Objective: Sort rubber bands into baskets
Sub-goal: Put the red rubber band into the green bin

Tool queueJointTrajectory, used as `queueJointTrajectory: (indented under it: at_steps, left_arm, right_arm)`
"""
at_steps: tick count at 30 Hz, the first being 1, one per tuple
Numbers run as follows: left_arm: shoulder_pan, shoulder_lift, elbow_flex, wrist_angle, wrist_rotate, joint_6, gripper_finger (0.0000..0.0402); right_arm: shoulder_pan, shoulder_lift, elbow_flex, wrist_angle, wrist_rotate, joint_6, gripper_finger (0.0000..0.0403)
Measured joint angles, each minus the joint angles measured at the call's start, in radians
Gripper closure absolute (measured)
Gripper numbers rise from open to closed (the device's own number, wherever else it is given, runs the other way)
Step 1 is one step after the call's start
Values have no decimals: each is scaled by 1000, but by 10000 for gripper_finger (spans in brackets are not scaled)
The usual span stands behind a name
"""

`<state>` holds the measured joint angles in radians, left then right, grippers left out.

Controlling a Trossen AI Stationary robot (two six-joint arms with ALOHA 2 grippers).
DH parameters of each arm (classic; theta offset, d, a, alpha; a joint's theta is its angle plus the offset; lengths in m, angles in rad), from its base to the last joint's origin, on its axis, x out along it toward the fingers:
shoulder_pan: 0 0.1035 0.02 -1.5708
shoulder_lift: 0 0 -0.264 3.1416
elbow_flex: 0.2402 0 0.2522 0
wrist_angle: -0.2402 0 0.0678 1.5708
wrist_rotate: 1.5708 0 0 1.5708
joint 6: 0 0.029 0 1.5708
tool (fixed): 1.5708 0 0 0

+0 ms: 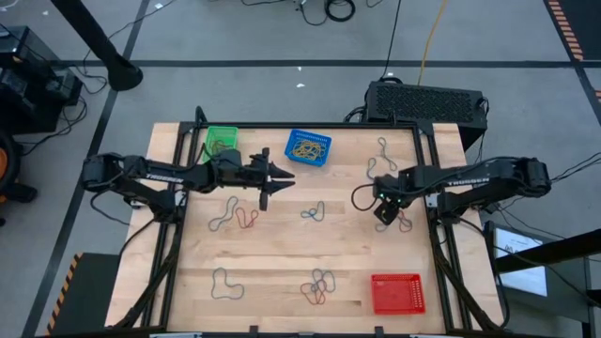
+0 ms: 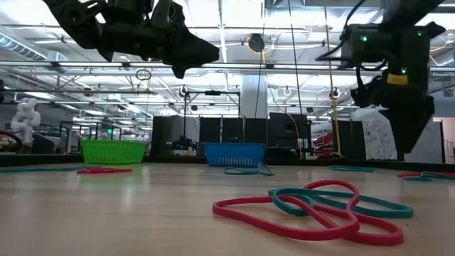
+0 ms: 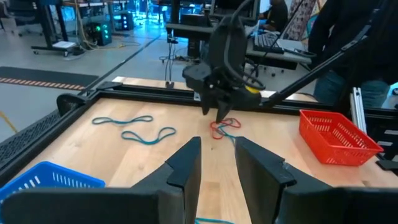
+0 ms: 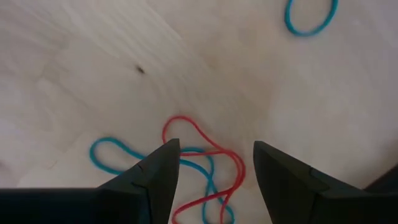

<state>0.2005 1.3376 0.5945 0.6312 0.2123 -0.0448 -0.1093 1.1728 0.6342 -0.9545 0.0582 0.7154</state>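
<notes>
My right tool (image 4: 211, 180) hangs spread wide, pointing down at a red band (image 4: 205, 155) tangled with a teal band (image 4: 118, 155) on the surface (image 4: 74, 68); neither is touched yet. To do this pick well, I judge I should come straight down so one finger lands inside the red loop and the other outside it, away from where the teal strand crosses, then pinch low against the wood so the thin rubber cannot slip out. Lifting slowly should let the teal one drop free.

Farther off, the red basket (image 1: 397, 293) sits at the near right corner of the surface, the likely home for this band. My left tool (image 1: 279, 179) hovers mid-air, pointing across the surface near the blue basket (image 1: 308, 147), its fingers partly parted and holding nothing I can see. The green basket (image 1: 222, 141) lies beyond that arm. Other bands lie scattered, some touching or tangled.
</notes>
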Motion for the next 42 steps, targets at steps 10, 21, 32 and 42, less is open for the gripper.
queueJointTrajectory:
  at_steps: [10, 21, 32, 42]
  left_arm:
    - [0, 0, 0, -1, 0, 0, 297]
    - [0, 0, 0, -3, 1, -1, 297]
    - [0, 0, 0, -4, 1, -1, 297]
    - [-1, -1, 0, 15, 101, 1, 297]
  right_arm:
    - [0, 0, -63, 2, -2, 45, 207]
    - [0, 0, -134, 32, -5, 141, 256]
    - [0, -2, -172, 95, -52, 135, 334]
    - [1, -3, -41, 62, 82, 56, 401]
